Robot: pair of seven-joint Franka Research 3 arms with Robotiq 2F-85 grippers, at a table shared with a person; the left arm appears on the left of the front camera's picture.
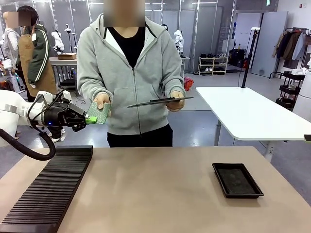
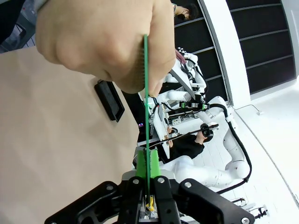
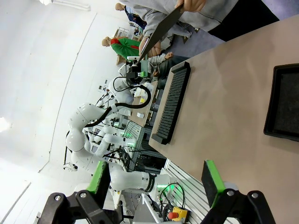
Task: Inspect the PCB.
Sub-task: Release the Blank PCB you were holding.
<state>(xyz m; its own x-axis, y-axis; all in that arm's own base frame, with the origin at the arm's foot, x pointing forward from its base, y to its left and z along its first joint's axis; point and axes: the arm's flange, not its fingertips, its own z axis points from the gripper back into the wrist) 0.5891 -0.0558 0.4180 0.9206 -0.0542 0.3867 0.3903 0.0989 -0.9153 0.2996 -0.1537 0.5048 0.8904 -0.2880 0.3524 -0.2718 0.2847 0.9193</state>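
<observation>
Two grips are seen on the circuit board (image 1: 100, 112) at once: its left edge is pinched by the left claw (image 1: 89, 119), which is closed tight on it, and its far side is held by a person's hand (image 1: 102, 101). The board is kept in the air at the far left, clear of the surface (image 1: 155, 194). In the left wrist view it is seen edge-on, as a thin green line running from the pads up into the hand. The right claw (image 3: 155, 181) is spread wide and nothing is held in it. A thin grey slab (image 1: 160, 101) is held up by the person near the middle, a black tray (image 1: 237, 180) is laid at the right, and a ribbed black rack (image 1: 48, 189) is set along the left side. The board is judged to be light, thin and stiff, though easily marked on its faces. It is best taken by its bare edges with a modest squeeze, and twisting between the two grips is to be avoided.
</observation>
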